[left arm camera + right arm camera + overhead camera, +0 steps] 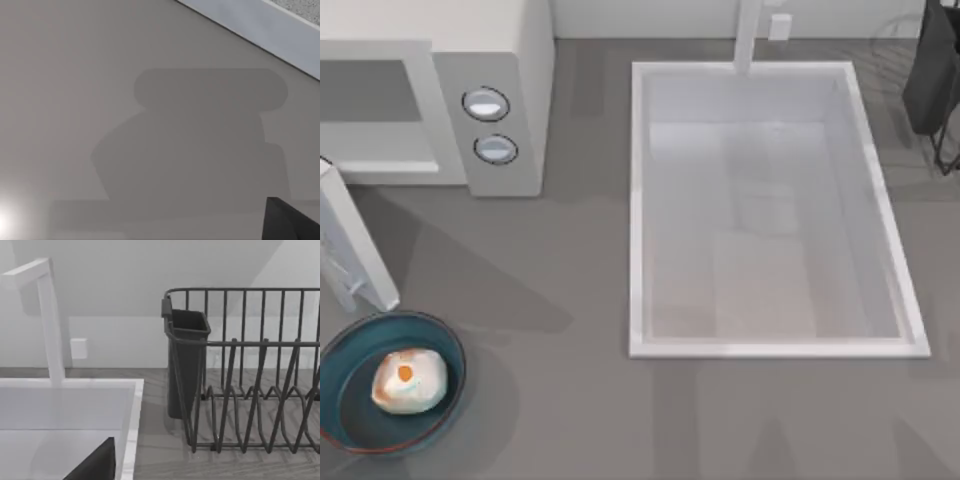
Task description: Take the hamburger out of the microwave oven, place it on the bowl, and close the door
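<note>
Hamburger [409, 381] sits in bowl [350, 400] — door [355, 250] open.

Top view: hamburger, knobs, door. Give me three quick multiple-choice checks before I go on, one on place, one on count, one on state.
1. Where is the hamburger?
A. In the microwave cavity
B. In the bowl
C. In the sink

2. How many round knobs are on the microwave's side panel?
A. One
B. Two
C. Four

3. How does the door stand?
A. Open, swung out from the cavity
B. Shut flat over the cavity
C. Lying in the sink

Answers:
1. B: the bun sits inside the teal bowl at the table's near left.
2. B: two silver knobs sit one above the other on the microwave.
3. A: the door juts out toward the bowl, and the cavity is uncovered.
</note>
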